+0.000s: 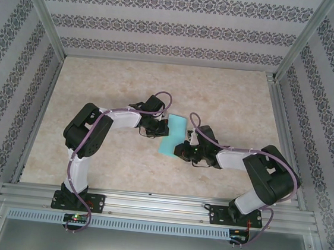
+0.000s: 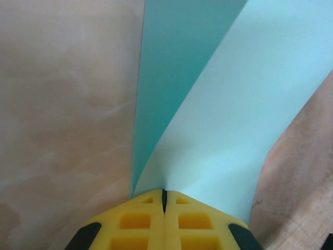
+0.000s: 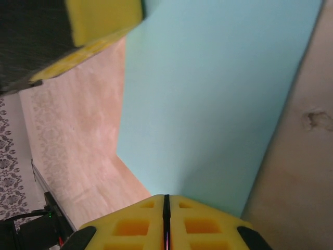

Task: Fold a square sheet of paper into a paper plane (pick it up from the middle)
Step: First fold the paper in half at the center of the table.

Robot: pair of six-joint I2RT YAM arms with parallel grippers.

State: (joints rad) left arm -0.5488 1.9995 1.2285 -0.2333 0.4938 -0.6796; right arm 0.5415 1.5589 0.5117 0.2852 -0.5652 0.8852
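Both arms are bolted to the rail [image 1: 158,205] at the near edge of the tabletop [image 1: 229,102]. The right arm [image 1: 264,171] reaches inward. Its yellow-padded jaws are pressed fully together, pinching the near edge of the square sheet of paper [image 1: 172,135]. The sheet is at mid-tabletop, held between the two wrists. Beyond it, the left arm [image 1: 88,132] grips the opposite edge, jaws likewise closed on the paper. In the left wrist view the sheet [image 2: 234,130] bows away from the pinch, with a darker turquoise face at left. Patterned walls [image 1: 165,29] enclose the far side.
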